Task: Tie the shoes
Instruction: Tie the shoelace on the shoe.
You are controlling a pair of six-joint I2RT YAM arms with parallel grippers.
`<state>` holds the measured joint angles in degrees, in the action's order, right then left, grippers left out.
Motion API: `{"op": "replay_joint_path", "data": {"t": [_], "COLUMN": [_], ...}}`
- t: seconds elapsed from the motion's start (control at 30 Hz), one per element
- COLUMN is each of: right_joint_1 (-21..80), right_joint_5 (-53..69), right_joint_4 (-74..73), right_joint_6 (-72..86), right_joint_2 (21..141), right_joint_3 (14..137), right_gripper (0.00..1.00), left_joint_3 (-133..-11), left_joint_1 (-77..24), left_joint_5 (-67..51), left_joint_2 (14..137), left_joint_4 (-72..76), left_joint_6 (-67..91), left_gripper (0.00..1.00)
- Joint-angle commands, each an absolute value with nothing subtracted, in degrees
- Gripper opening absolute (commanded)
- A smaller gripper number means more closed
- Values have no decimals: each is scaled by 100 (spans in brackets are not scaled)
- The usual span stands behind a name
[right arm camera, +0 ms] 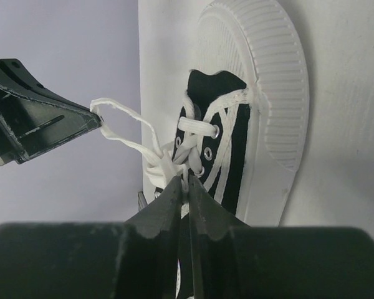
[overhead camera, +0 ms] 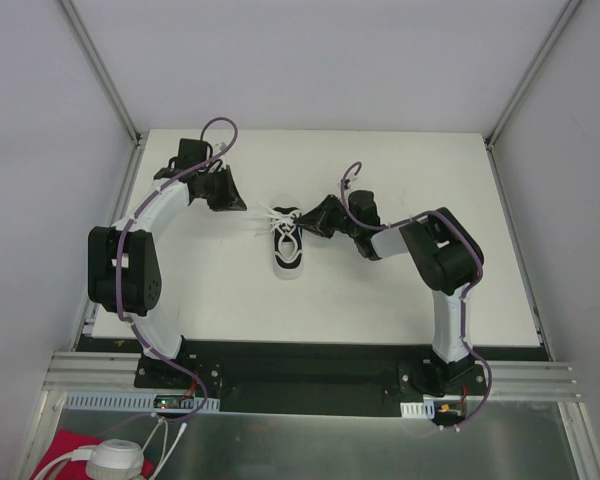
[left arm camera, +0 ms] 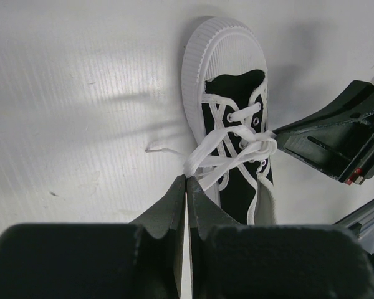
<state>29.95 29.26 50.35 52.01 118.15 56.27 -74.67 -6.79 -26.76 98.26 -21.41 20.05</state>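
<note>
The left tool (left arm camera: 186, 179) and right tool (right arm camera: 187, 182) are each clamped on thin, limp laces (left arm camera: 227, 140). The light sneaker (left arm camera: 234, 87) is probably easily dragged, so hold is best taken near the crossing.

No writing can be read (in any view); nothing legible.

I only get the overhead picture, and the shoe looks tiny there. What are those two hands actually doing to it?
Observer: The left hand is pinched shut on one of the white laces, just beside the shoe.
Visitor: And the other one?
Observer: The right hand is pinching the laces right by the eyelets.
Visitor: So is it tied?
Observer: No bow shows. The laces only cross in a loose tangle.
</note>
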Motion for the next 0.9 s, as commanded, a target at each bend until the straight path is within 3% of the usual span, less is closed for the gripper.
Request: {"op": "replay_joint_path", "data": {"t": [0.0,0.2,0.4,0.87], "right_joint_1": [2936,2892,2865,2795], "right_joint_5": [2848,2821,2813,2716], "right_joint_4": [5423,5572,5616,5722], "right_joint_6": [5247,5300,5309,5370], "right_joint_2": [11663,11663,11654,11593], "right_joint_3": [5528,5432,5423,5361], "right_gripper": [11,11,1,1], "left_joint_3": [-7453,-7427,-7427,-7084], "left_joint_1": [-686,-677,-677,-431], "left_joint_5": [-2610,-2628,-2602,-2505], "left_joint_2": [9853,9870,9853,9668], "left_joint_4": [-2162,-2162,-2162,-2153], "left_joint_6": [1898,1907,1890,1916], "left_gripper": [0,0,0,0]}}
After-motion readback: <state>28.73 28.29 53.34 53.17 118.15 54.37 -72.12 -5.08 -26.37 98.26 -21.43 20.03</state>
